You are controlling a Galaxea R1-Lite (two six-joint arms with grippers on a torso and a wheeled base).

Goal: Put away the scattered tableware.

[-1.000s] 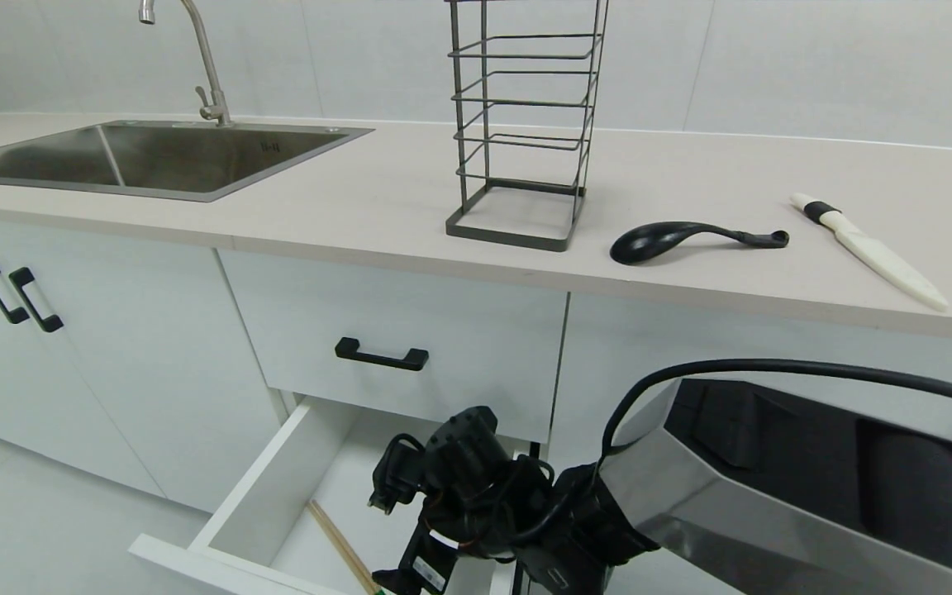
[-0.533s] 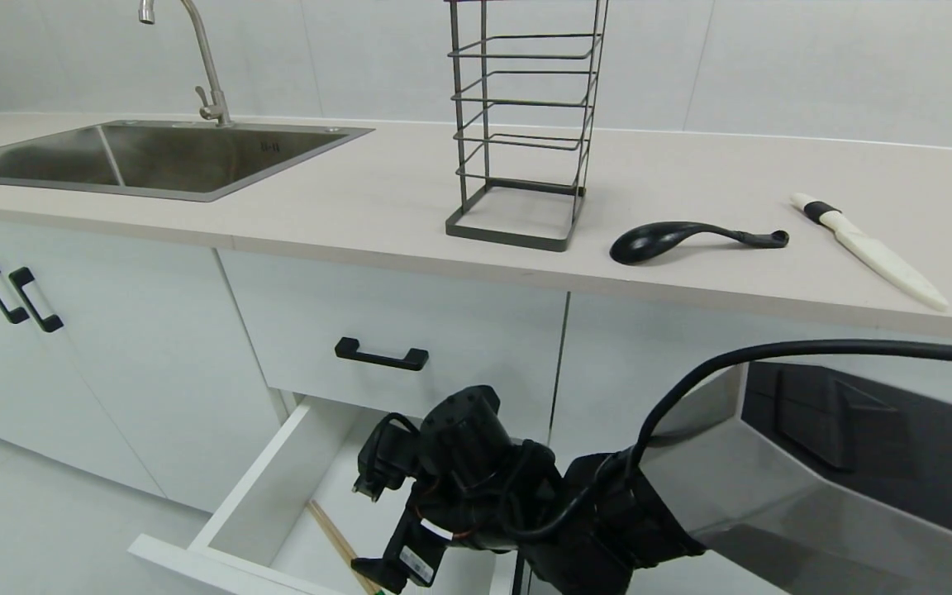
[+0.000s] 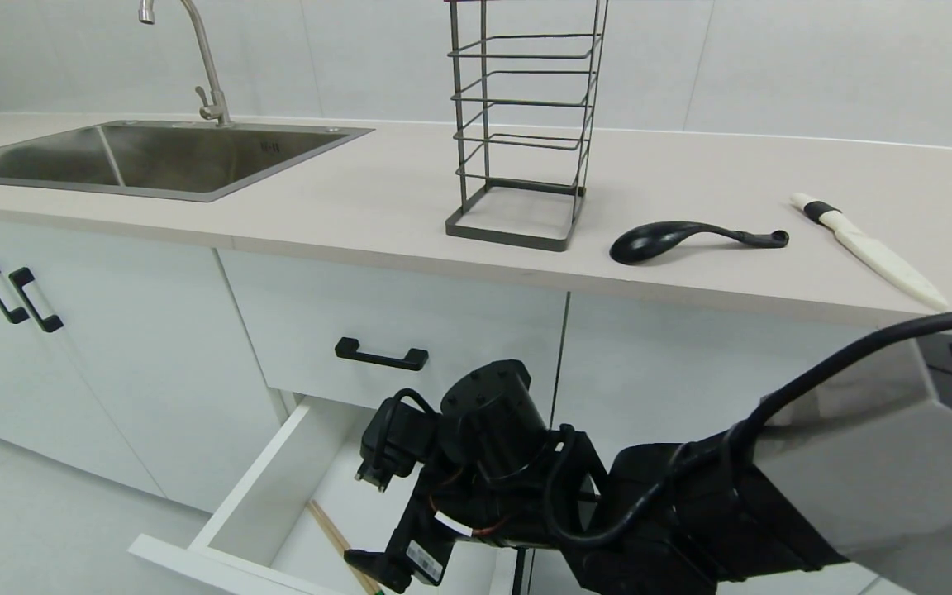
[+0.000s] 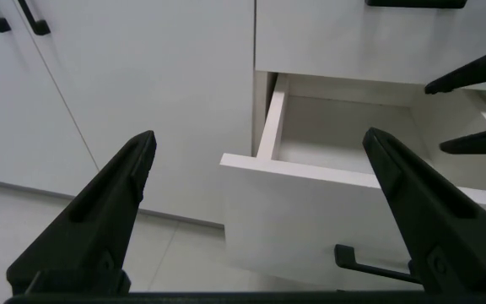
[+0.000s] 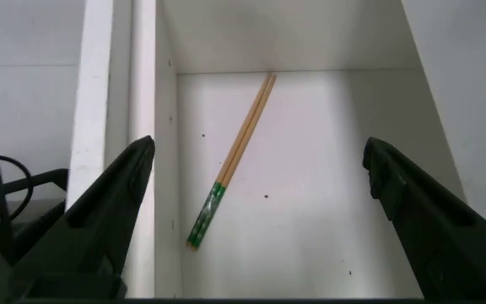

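Observation:
A pair of wooden chopsticks (image 5: 234,160) with green ends lies on the white floor of the open lower drawer (image 3: 261,496); part of the chopsticks (image 3: 334,537) also shows in the head view. My right gripper (image 3: 377,570) hangs open above them, and in its own view the right gripper (image 5: 257,152) holds nothing. A black spoon (image 3: 666,238) and a white knife (image 3: 868,252) lie on the countertop (image 3: 360,207) at the right. My left gripper (image 4: 260,143) is open and empty, out in front of the cabinets, facing the open drawer.
A tall dark wire rack (image 3: 521,124) stands mid-counter, left of the spoon. The steel sink (image 3: 145,153) with its tap (image 3: 195,49) is at the far left. A shut upper drawer with a black handle (image 3: 381,355) sits right above the open one.
My right arm's wrist has lifted a little above the open drawer and its forearm has swung towards the right. The spoon, knife and chopsticks lie as before.

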